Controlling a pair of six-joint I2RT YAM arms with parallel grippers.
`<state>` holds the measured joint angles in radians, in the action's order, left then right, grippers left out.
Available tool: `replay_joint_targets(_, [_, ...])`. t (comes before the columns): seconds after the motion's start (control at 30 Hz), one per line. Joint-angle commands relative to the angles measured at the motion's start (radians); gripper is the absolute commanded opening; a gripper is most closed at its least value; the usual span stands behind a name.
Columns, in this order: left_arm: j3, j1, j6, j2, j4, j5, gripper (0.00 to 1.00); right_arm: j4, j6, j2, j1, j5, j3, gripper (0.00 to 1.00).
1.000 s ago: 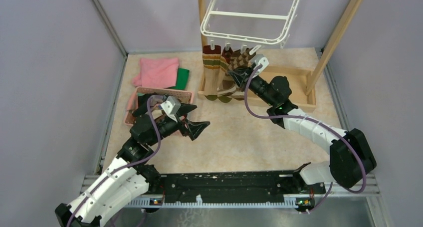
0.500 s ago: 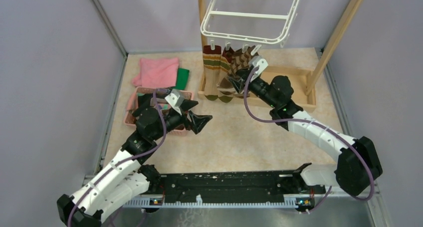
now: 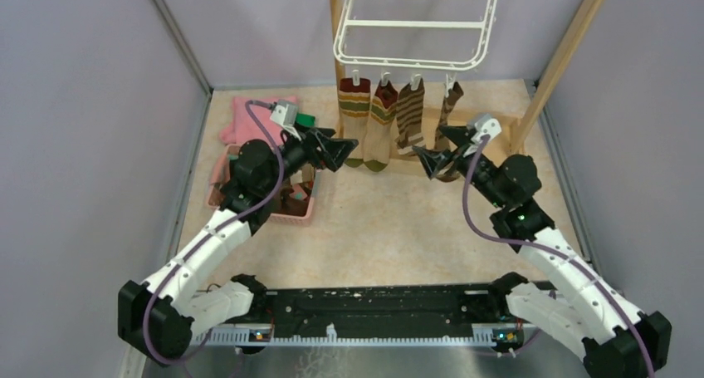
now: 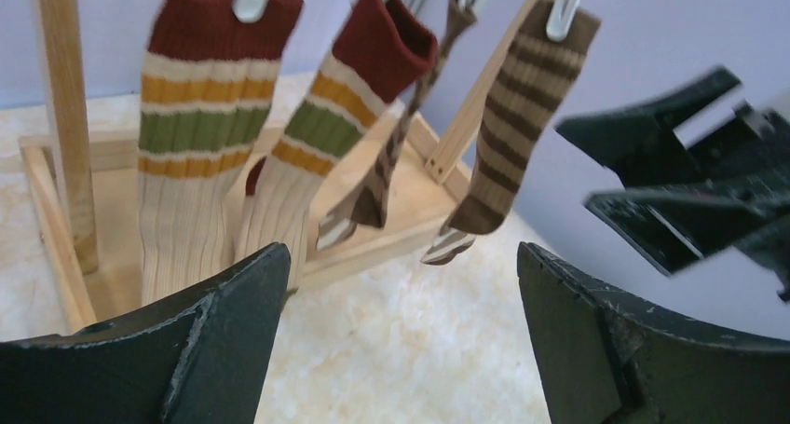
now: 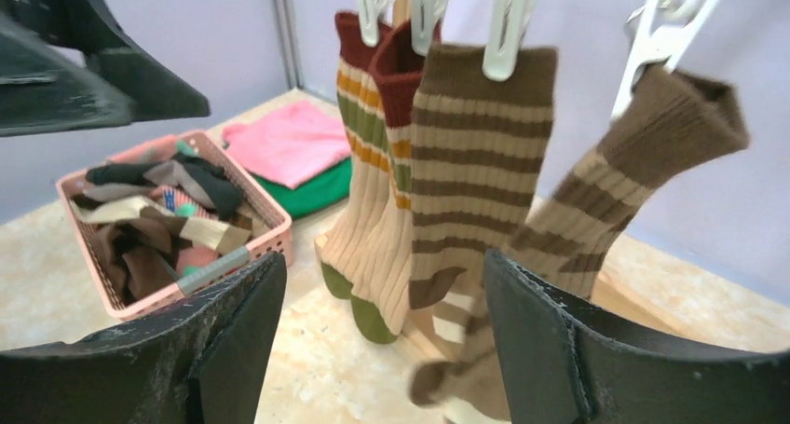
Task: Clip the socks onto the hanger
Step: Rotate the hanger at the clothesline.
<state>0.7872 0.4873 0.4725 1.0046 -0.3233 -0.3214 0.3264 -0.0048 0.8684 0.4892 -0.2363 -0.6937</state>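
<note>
On the far side of the beige surface (image 3: 374, 228), a white plastic rectangular hanger (image 3: 413, 23) hangs within a pale wooden post frame (image 3: 564, 54). Four striped socks (image 3: 382, 120) are pegged in a row along its near rim. A pink plastic basket (image 3: 286, 218) on the left holds what look like more, tangled together. Both hands are spread wide and empty, the left hand (image 3: 342, 151) just left of the row and the right hand (image 3: 430, 145) just right. I'd send the left one to the basket, pinch a single cuff, and lift slowly so the neighbours fall away.
</note>
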Motion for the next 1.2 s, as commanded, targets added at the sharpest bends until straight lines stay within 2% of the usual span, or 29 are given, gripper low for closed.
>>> replay_joint_targets(0.0, [0.098,-0.05,0.169,0.072,-0.143,-0.008,0.96,-0.079,0.075,-0.15,-0.025,0.012,-0.03,0.77])
replay_joint_targets(0.13, [0.129,-0.129,0.299,0.156,-0.216,-0.027,0.93,-0.131,0.133,-0.19,-0.039,0.133,-0.127,0.79])
replay_joint_targets(0.27, [0.18,-0.172,0.376,0.231,-0.254,-0.041,0.89,-0.203,0.232,-0.105,-0.095,0.212,-0.332,0.8])
replay_joint_targets(0.33, [0.211,-0.174,0.391,0.259,-0.262,-0.053,0.84,-0.236,0.31,-0.041,-0.164,0.201,-0.44,0.79])
replay_joint_targets(0.4, [0.228,-0.174,0.399,0.282,-0.3,-0.084,0.83,-0.254,0.424,0.033,-0.277,0.123,-0.541,0.79])
replay_joint_targets(0.5, [0.239,-0.174,0.425,0.309,-0.356,-0.112,0.79,-0.213,0.668,0.15,-0.529,-0.089,-0.648,0.78])
replay_joint_targets(0.6, [0.257,-0.173,0.429,0.33,-0.357,-0.13,0.79,-0.151,0.823,0.271,-0.653,-0.244,-0.721,0.75])
replay_joint_targets(0.77, [0.282,-0.174,0.422,0.355,-0.36,-0.137,0.79,-0.171,0.858,0.427,-0.675,-0.367,-0.865,0.75])
replay_joint_targets(1.17, [0.375,-0.175,0.434,0.449,-0.354,-0.123,0.83,-0.017,1.008,0.594,-0.67,-0.487,-0.949,0.71])
